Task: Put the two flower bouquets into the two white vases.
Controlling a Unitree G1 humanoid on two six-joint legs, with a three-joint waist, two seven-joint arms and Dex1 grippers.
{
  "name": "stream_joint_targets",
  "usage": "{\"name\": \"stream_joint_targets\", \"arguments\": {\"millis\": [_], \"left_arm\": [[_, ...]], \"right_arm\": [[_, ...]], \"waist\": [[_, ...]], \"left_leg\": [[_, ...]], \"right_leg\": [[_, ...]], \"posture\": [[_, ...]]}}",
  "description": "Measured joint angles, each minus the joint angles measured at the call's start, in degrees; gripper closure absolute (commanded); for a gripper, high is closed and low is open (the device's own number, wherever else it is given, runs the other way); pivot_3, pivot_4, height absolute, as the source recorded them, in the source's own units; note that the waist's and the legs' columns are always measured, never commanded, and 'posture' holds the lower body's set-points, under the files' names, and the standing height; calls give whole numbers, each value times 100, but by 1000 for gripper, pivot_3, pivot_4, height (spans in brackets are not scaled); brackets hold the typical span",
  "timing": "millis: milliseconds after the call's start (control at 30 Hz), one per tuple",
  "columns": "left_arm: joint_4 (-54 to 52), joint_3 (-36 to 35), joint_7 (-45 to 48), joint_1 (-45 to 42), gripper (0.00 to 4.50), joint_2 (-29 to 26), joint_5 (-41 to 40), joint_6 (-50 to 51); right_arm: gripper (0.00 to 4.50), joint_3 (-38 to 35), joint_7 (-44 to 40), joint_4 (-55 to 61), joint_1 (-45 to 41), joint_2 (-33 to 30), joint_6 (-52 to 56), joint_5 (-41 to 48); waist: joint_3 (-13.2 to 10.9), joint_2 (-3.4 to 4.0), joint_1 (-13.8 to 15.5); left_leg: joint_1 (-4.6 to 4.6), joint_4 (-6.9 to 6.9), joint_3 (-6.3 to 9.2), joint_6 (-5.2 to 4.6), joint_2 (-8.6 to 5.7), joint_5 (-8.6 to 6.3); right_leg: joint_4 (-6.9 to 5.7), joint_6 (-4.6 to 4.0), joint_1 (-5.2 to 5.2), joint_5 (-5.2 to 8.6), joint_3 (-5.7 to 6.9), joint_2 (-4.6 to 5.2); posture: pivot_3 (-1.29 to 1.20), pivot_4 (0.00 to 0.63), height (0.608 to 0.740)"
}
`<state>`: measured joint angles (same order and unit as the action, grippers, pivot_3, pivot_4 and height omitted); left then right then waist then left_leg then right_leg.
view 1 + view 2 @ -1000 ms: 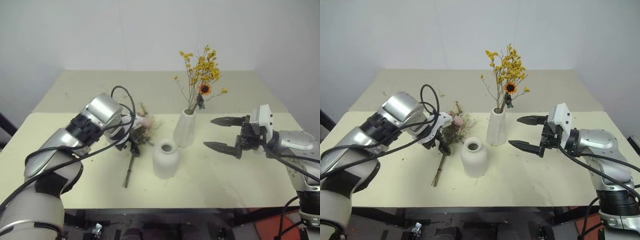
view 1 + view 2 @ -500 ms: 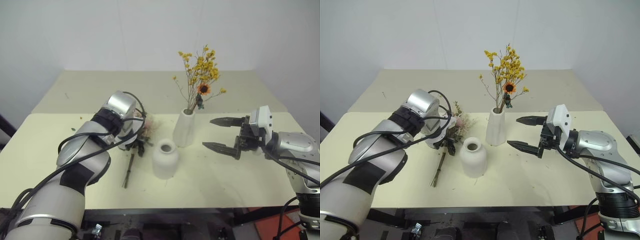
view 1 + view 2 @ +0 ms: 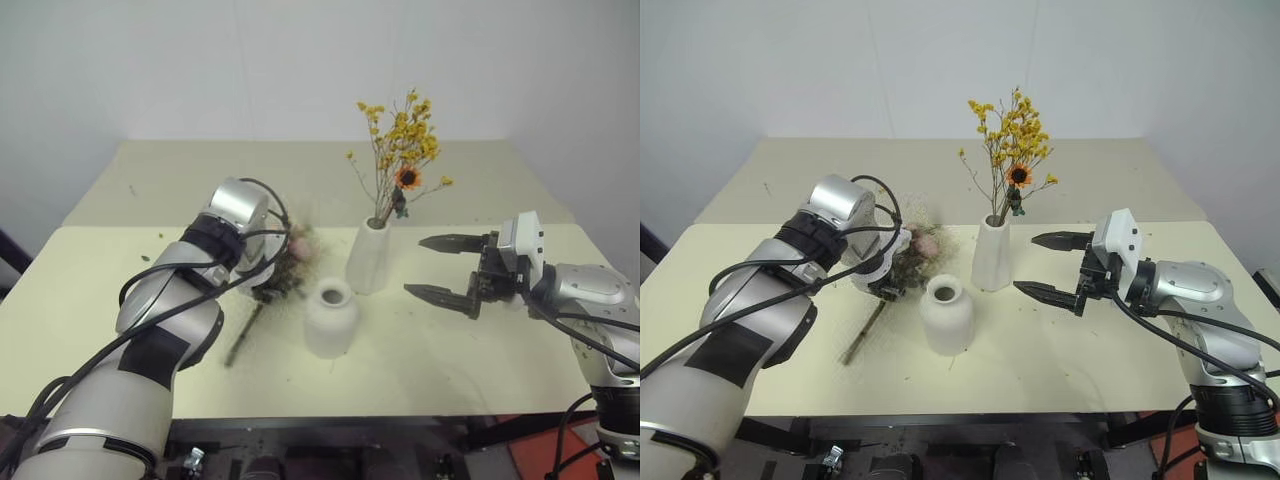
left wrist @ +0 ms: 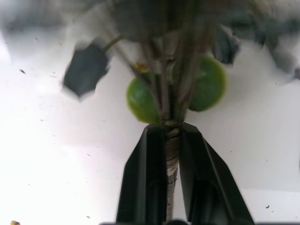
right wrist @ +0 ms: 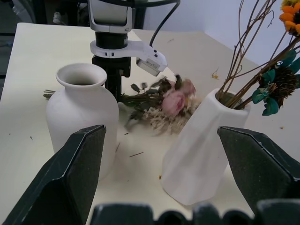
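The bunch of pink roses (image 3: pixel 297 247) lies on the table left of the squat white vase (image 3: pixel 330 318). My left gripper (image 3: pixel 264 291) points down at it and is shut on its bound stems (image 4: pixel 172 157), between both fingers (image 4: pixel 149 180). The tall white vase (image 3: pixel 369 259) holds the yellow spray with a small sunflower (image 3: pixel 404 140). Right of both vases, my right gripper (image 3: pixel 415 266) hovers open and level with nothing in it. The right wrist view shows the squat vase (image 5: pixel 82 112), the tall vase (image 5: pixel 201 145), the roses (image 5: pixel 172 101) and the left gripper (image 5: pixel 112 77).
The pale yellow table (image 3: pixel 450 360) carries scattered plant crumbs around the vases. A second table surface extends behind, up to a white wall. The squat vase's mouth (image 3: pixel 945 291) faces up, close beside the held stems.
My left gripper has shut on the rose bunch's stems. The lower stem end has swung out to the left and the flower heads are blurred by motion. The right arm has kept still.
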<state>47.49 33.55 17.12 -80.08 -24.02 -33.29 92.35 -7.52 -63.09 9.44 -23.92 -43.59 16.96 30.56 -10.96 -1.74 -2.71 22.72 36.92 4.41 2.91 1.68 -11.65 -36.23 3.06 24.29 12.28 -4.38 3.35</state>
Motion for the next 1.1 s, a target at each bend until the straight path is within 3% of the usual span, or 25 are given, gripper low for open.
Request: {"name": "stream_joint_targets", "arguments": {"millis": [133, 333, 533, 800, 1100], "left_arm": [[-636, -203, -76, 160, 4397, -287, 15, -1], [-2130, -1355, -327, 1039, 4397, -677, 291, -133], [-4489, -3156, -288, 2737, 4397, -950, 381, -1886], [-5177, -4997, 1450, 3302, 4397, -952, -773, -3364], [-5366, -5021, 3596, 3318, 4397, -1368, -1561, -4114]], "right_arm": [[0, 7, -10, -58, -37, 21, 0, -1], [0, 16, -37, -115, -66, 50, -2, -2], [0, 17, -55, -156, -85, 60, -2, -1], [0, 17, -89, -233, -83, 60, -2, -1], [0, 17, -100, -288, -87, 60, -2, -4]], "waist": [[0, 0, 2], [0, 0, -5], [0, 1, 25], [0, 1, 30], [0, 1, 14]], "left_leg": [[0, 0, 0, 0, 0, 0], [-2, -1, 0, 1, 1, 1], [-7, 1, -1, 5, 2, 3], [-6, 1, -1, 5, 3, 3], [-7, 2, -2, 4, 4, 3]], "right_leg": [[1, 0, 1, 0, 0, 0], [-4, -2, 2, -1, 0, 1], [-10, -48, 0, -30, -1, 4], [1, -49, -5, -30, 4, 5], [1, -43, -6, -27, 4, 3]], "posture": [[0, 150, 740], [0, 150, 740], [0, 150, 740], [0, 150, 740], [0, 150, 740]]}}
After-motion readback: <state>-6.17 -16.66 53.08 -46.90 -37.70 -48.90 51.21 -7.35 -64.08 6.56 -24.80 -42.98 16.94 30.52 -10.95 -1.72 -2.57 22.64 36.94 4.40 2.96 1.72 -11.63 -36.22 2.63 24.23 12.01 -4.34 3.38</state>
